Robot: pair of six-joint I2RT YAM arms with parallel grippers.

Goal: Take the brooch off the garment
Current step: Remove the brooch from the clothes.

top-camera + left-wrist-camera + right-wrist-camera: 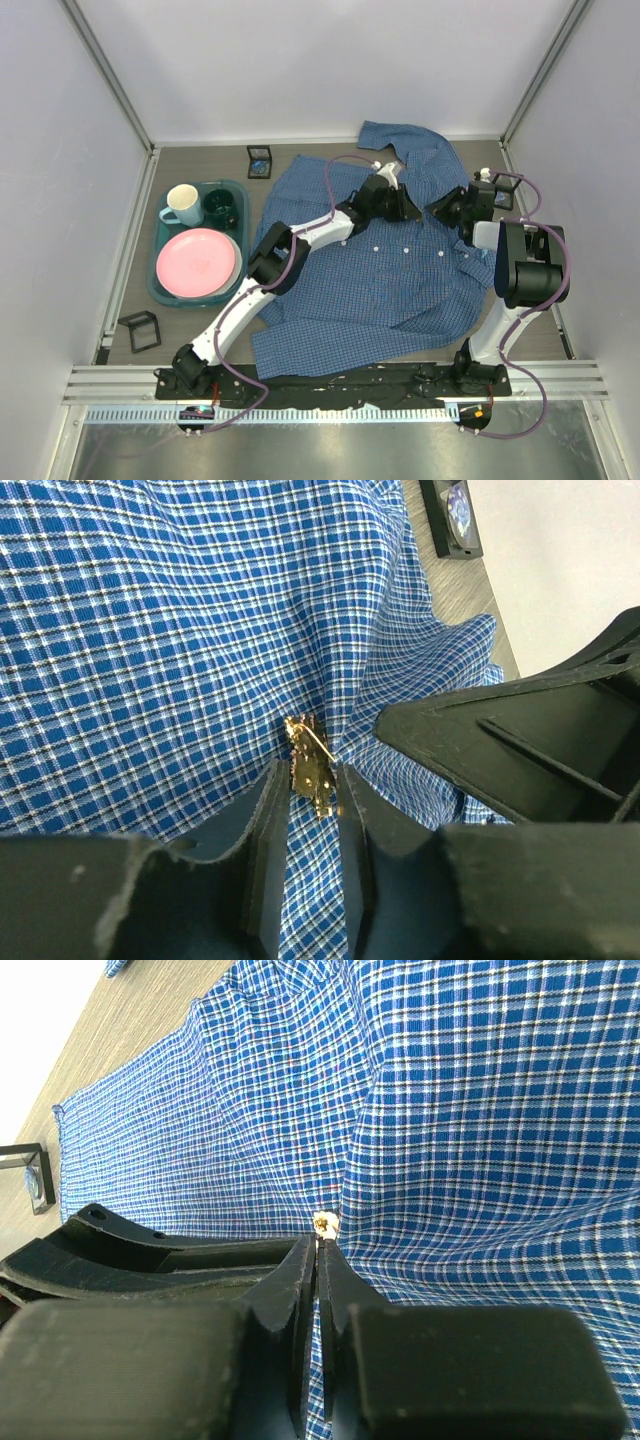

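The garment, a blue checked shirt, lies spread across the table middle. A small gold brooch is pinned to it near the collar end and pulls the cloth into creases. My left gripper is closing on the brooch, its tips on either side of the brooch body. My right gripper is nearly closed, pinching a thin fold of the garment right beside the brooch, which shows just past its tips. Both grippers meet tip to tip, left and right.
A teal tray at the left holds a pink plate, a white mug and a dark green cup. Small black boxes sit at the back and front left. Walls enclose the table.
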